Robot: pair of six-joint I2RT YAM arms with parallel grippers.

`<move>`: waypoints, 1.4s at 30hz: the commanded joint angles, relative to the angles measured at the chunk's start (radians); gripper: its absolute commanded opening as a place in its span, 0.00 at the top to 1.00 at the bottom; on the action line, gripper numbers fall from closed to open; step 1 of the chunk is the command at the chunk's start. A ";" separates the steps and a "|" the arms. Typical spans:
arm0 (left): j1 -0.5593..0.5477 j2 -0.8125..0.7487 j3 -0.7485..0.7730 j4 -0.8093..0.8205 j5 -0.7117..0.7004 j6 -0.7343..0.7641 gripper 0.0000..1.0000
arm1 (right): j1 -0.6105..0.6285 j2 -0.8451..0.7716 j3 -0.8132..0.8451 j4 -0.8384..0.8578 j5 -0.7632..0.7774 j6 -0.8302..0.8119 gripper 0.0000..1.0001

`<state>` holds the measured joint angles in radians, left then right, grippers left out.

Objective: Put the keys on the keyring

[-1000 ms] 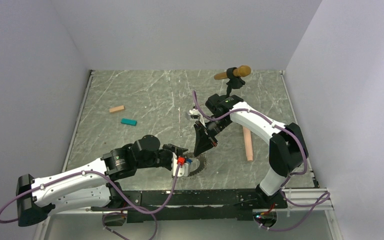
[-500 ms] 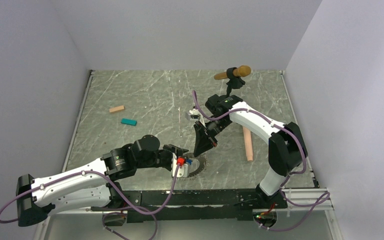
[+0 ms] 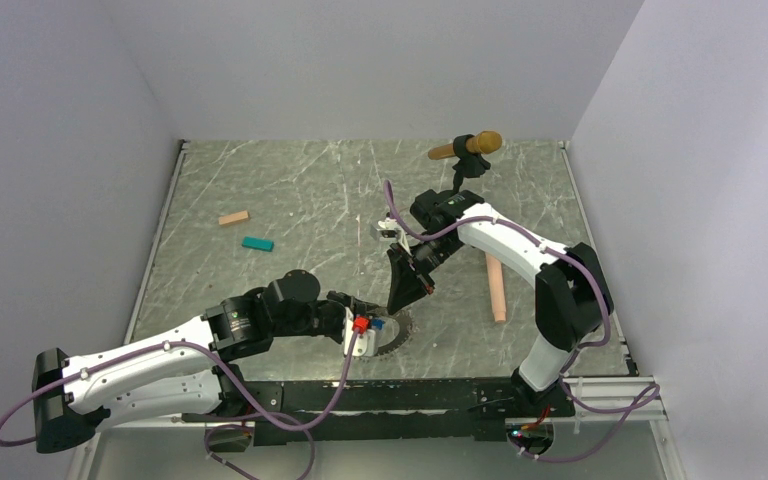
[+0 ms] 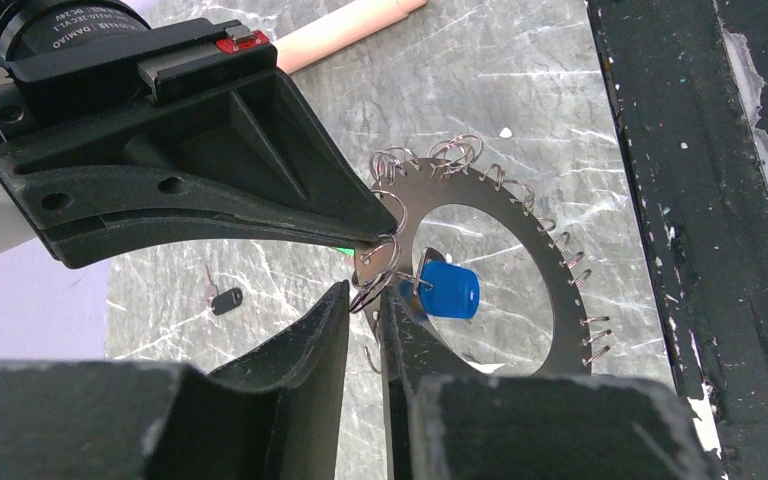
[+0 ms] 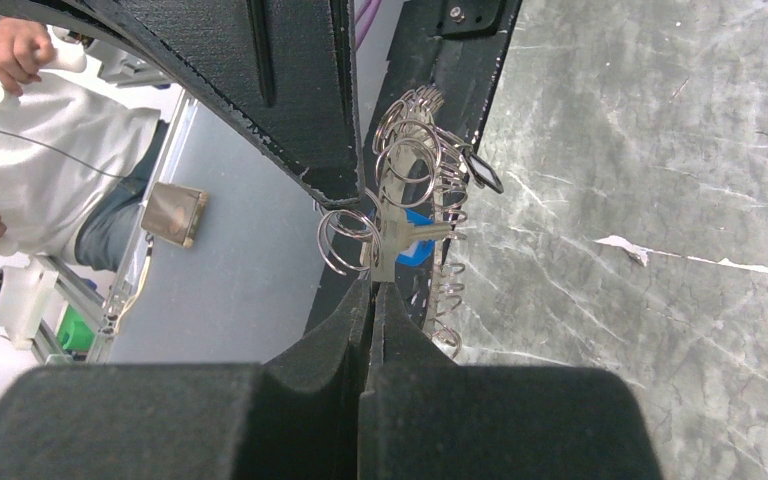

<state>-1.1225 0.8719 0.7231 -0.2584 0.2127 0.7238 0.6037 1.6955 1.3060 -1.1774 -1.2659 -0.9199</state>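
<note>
Near the front edge of the counter (image 3: 290, 190), the left jaws stand narrowly apart around one small wire loop of the keyring (image 4: 560, 300); whether they grip it cannot be told. The blue-tagged key (image 4: 447, 290) shows within the flat ring's opening. The right jaws are pinched closed on its rim.

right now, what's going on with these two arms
Two robot arms are meeting at a keyring, a flat metal hoop edged with small wire rings. The right pincer is shut on the hoop's rim. The left pincer, fingers narrowly apart, sits at one of those rings beside the blue-tagged key. Whether it grips anything is unclear.
</note>
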 commanded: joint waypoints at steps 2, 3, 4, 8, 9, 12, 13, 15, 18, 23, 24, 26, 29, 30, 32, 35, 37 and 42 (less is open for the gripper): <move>-0.005 0.011 0.010 -0.003 0.011 0.031 0.80 | -0.001 -0.003 0.042 -0.033 -0.082 -0.038 1.00; -0.005 0.013 0.011 -0.005 0.014 0.031 0.80 | -0.002 -0.002 0.043 -0.035 -0.083 -0.040 1.00; -0.005 0.015 0.011 -0.008 0.016 0.033 0.80 | -0.001 -0.002 0.044 -0.038 -0.083 -0.043 1.00; -0.004 0.024 0.016 -0.016 0.019 0.041 0.83 | -0.002 -0.002 0.044 -0.038 -0.083 -0.045 1.00; -0.004 0.024 0.016 -0.015 0.018 0.041 0.84 | -0.001 -0.002 0.044 -0.038 -0.083 -0.045 1.00; -0.004 0.028 0.016 -0.013 0.015 0.043 0.86 | -0.001 -0.004 0.042 -0.040 -0.084 -0.046 1.00; -0.005 0.030 0.017 -0.012 0.016 0.044 0.87 | -0.001 -0.003 0.044 -0.040 -0.085 -0.046 1.00; -0.004 0.034 0.019 -0.011 0.015 0.047 0.89 | -0.001 -0.003 0.044 -0.042 -0.086 -0.049 1.00; -0.005 0.037 0.021 -0.003 0.016 0.045 0.94 | -0.001 -0.002 0.044 -0.042 -0.086 -0.050 1.00; -0.004 0.028 0.017 0.005 0.018 0.043 1.00 | -0.001 -0.001 0.045 -0.046 -0.094 -0.051 1.00; -0.004 0.025 0.015 0.008 0.021 0.042 1.00 | -0.001 0.001 0.046 -0.048 -0.097 -0.054 1.00; -0.004 0.016 0.011 0.013 0.030 0.034 1.00 | -0.002 0.004 0.048 -0.058 -0.099 -0.062 1.00; -0.003 -0.001 0.009 0.020 0.032 0.015 1.00 | -0.006 0.009 0.054 -0.077 -0.108 -0.087 0.97; -0.003 -0.002 0.013 0.018 0.033 0.005 1.00 | -0.007 0.013 0.059 -0.093 -0.112 -0.097 0.96; -0.003 0.003 0.032 -0.004 0.042 -0.013 1.00 | -0.008 0.023 0.077 -0.133 -0.121 -0.142 0.92; -0.001 0.009 0.054 -0.036 0.068 -0.033 1.00 | -0.010 0.042 0.116 -0.213 -0.128 -0.222 0.78; 0.006 0.012 0.068 -0.050 0.086 -0.045 1.00 | -0.014 0.051 0.141 -0.267 -0.134 -0.274 0.68; 0.052 0.014 0.098 -0.082 0.132 -0.111 1.00 | -0.041 0.040 0.174 -0.317 -0.133 -0.317 0.53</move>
<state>-1.1030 0.8909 0.7479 -0.3477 0.2722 0.6827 0.5877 1.7473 1.4307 -1.4117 -1.3445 -1.1397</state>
